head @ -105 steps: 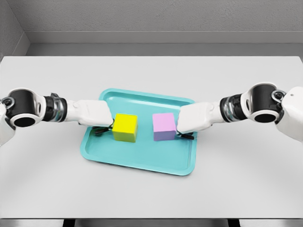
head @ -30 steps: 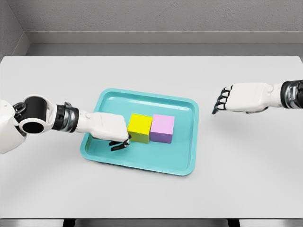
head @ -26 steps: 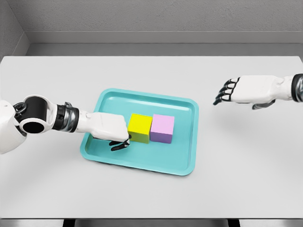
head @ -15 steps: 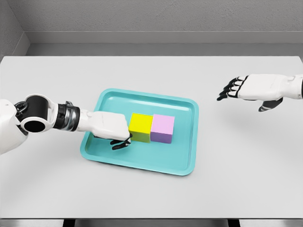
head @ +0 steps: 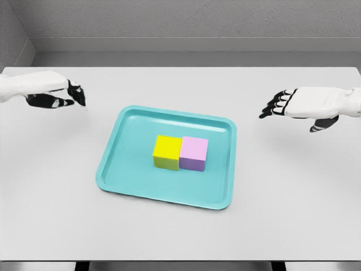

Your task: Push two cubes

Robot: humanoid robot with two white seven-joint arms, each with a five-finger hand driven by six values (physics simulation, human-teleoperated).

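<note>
My left hand point(head: 53, 93) is now off the yellow cube point(head: 167, 152) and back over the worktop point(head: 180, 237) at far left, fingers loosely curled, grasping nothing. Right hand point(head: 293, 104) hovers far right, released. Yellow and pink cube point(head: 194, 153) touch mid-tray point(head: 121, 192); I judge the push complete, so I keep clear. The pair's long axis runs left-right.

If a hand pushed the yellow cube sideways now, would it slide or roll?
The yellow cube would probably slide: flat faces, resting square on the smooth teal tray. Pushed rightward, it likely drives the touching pink cube along. It looks rigid, unlikely to tip.
</note>
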